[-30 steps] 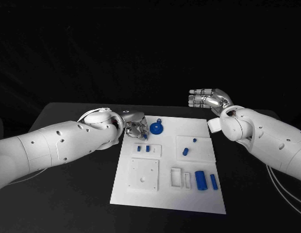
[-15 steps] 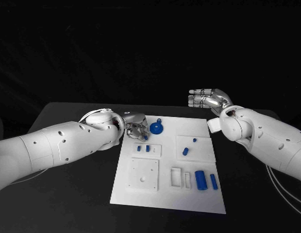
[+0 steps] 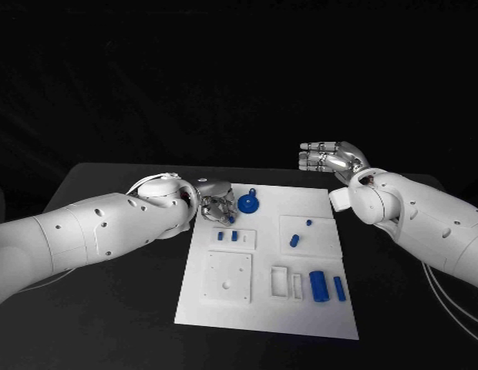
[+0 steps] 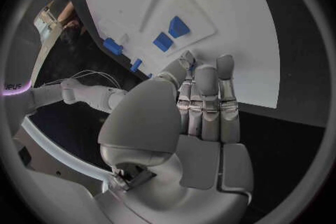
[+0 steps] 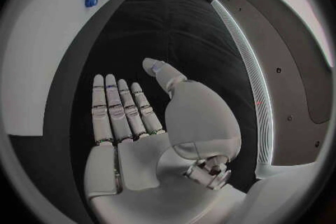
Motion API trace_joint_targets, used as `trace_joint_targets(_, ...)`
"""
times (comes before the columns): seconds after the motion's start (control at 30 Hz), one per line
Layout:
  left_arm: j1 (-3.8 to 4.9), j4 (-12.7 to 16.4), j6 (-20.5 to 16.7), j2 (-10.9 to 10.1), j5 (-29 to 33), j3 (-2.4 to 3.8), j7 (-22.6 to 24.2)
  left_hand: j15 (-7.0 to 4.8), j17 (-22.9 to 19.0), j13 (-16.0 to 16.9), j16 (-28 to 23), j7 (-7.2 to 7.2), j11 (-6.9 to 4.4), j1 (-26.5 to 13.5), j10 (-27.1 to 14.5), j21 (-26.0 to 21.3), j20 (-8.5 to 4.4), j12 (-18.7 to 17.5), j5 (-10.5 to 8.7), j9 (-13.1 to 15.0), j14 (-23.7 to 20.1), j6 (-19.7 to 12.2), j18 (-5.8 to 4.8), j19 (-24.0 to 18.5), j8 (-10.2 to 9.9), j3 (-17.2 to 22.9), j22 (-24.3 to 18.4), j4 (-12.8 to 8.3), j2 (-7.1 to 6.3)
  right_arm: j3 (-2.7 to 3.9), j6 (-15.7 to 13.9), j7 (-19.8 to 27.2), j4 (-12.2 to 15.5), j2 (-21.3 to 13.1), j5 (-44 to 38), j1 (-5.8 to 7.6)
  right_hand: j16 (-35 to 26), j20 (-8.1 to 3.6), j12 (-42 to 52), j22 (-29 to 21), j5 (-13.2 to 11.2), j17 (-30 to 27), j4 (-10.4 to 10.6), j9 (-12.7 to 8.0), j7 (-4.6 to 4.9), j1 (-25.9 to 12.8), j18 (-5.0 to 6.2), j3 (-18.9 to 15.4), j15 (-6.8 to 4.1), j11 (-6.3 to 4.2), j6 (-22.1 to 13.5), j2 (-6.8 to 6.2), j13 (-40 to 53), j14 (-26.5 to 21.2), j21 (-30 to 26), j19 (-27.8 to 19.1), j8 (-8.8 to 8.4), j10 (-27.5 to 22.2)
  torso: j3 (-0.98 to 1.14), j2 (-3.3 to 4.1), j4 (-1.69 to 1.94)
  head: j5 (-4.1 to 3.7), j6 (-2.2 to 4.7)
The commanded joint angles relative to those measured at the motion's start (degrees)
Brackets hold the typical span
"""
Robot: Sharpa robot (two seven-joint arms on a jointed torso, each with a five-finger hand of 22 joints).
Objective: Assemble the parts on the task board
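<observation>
Head view, left hand [image 3: 213, 202]: fingers curled, gripping a small blue piece, at task board's [image 3: 264, 308] far-left edge beside blue gear [image 3: 249, 203].
Right hand [image 3: 328, 158]: flat, empty, beyond the board.

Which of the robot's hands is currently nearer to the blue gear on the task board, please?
The left. The left hand sits right beside the blue gear at the board's far left corner, while the right hand is raised beyond the task board's far right edge.

Left hand [image 3: 213, 199] hovers beside the blue gear [image 3: 249, 203] (task board [image 3: 270, 308] beneath).
</observation>
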Motion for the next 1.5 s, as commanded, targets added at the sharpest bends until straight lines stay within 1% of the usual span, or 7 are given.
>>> trace_joint_targets(0.03,-0.11,-0.1,1.2,0.1,-1.2,-0.19,-0.1,-0.03,0.1,0.0,-0.2,0.29,0.20,0.2,-0.4,0.2,-0.25,-0.2,-0.05,0.1,-0.3,0.0,-0.32,-0.3,0.1,0.0,1.2,0.0,0.14,0.01,1.0,0.6,0.1,0.1,-0.1,-0.05,-0.3,0.08,-0.3,0.0,0.2,-0.1,0.2,-0.1,-0.10,-0.5,-0.38,0.0,-0.22,0.08,-0.1,-0.16,-0.1,0.3,-0.1,0.3,-0.26,0.0,-0.02,0.02,0.02,-0.05,-0.07)
trace_joint_targets(0.57,-0.79,-0.7,1.3,0.7,-1.0,-0.73,0.3,-0.02,0.1,0.0,-0.3,0.29,0.19,0.2,-0.3,0.4,-0.23,-0.2,-0.17,0.1,-0.4,0.1,-0.30,-0.5,0.1,-0.2,1.2,-0.1,0.18,0.01,1.0,0.7,0.4,0.0,-0.1,-0.18,-0.3,0.07,-0.3,0.0,0.2,-0.1,0.2,-0.1,-0.09,-0.5,-0.38,0.0,-0.22,0.07,-0.1,-0.09,-0.1,0.3,-0.1,0.4,-0.25,0.0,-0.05,-0.01,0.04,-0.17,-0.19)
trace_joint_targets(0.67,-0.82,-0.8,0.6,0.5,-0.6,-0.75,0.6,0.16,0.1,-0.1,-0.3,0.77,0.52,0.4,-0.9,0.5,-0.14,-0.2,-0.13,-0.1,-0.3,-3.0,-0.21,-0.4,0.0,0.0,1.2,-0.4,-0.31,0.01,1.0,0.7,0.6,-0.1,-0.1,-0.23,-0.3,0.07,-0.3,0.0,0.2,-0.1,0.2,-0.1,-0.11,-0.5,-0.37,0.1,-0.22,0.07,-0.1,-0.06,-0.1,0.4,-0.1,0.5,-0.26,0.1,-0.06,-0.02,0.06,-0.17,-0.21)
trace_joint_targets(0.83,-0.84,-0.8,-0.2,0.3,-0.2,-0.77,0.9,0.31,0.1,-0.1,-0.4,0.48,0.70,0.1,-1.7,0.5,0.05,-0.3,-0.20,-0.2,-0.5,-5.6,-0.02,-0.5,0.0,0.7,1.1,-0.6,-1.08,0.01,1.0,0.7,0.9,-0.2,-0.1,-0.33,-0.3,0.10,-0.3,0.0,0.2,-0.1,0.2,-0.1,-0.09,-0.5,-0.40,0.0,-0.14,0.10,0.0,-0.11,-0.1,0.2,-0.1,0.5,-0.25,0.0,-0.07,0.01,0.02,-0.22,-0.13)
trace_joint_targets(1.03,-0.85,-0.7,-1.3,0.0,0.2,-0.77,1.1,1.07,0.0,-0.1,-0.5,0.21,1.87,-0.4,-5.2,0.4,0.63,-0.2,-0.16,-0.2,-0.8,-8.6,0.49,-0.7,0.0,2.1,1.1,-0.7,-2.39,0.01,1.0,0.7,1.2,-0.6,-0.3,-0.53,-0.2,-0.11,-0.2,0.0,0.2,0.0,0.1,0.0,-0.11,-0.5,-0.22,0.1,-0.39,0.01,0.2,-0.09,0.0,2.7,0.2,1.3,-0.24,0.5,-0.06,0.00,0.04,-0.24,-0.14)
trace_joint_targets(1.37,-0.85,-0.8,-3.4,-0.6,0.8,-0.74,1.2,2.13,-0.2,-0.1,-0.5,-0.13,3.34,-0.5,-9.4,0.2,1.75,-0.3,-0.14,-0.2,-1.4,-12.1,1.63,-0.9,0.0,3.6,1.1,-0.6,-4.45,0.01,0.9,0.8,1.6,-1.4,-1.4,-0.90,-0.2,-0.17,-0.2,0.0,-0.6,0.0,-0.6,0.0,-0.33,0.0,-0.32,0.2,-0.42,-0.07,1.8,-0.26,0.0,2.7,0.1,1.4,-0.16,1.0,-0.06,0.01,0.04,-0.32,0.04)
trace_joint_targets(1.5,-0.85,-1.1,-4.3,-0.9,1.1,-0.65,1.2,2.60,-0.8,-0.1,-1.5,0.11,3.95,0.0,-11.4,-0.3,2.28,-0.2,-0.09,-0.2,-2.5,-13.2,2.06,-1.4,0.0,3.4,1.0,-0.3,-4.93,0.01,1.4,0.6,1.9,-1.9,-5.7,-1.16,-0.2,-1.28,0.1,0.1,-1.6,0.2,-1.2,0.2,-0.74,0.0,-0.22,0.9,-1.68,-1.07,6.8,-0.31,0.2,7.0,1.1,4.1,0.04,8.5,-0.06,0.01,0.03,-0.52,0.30)
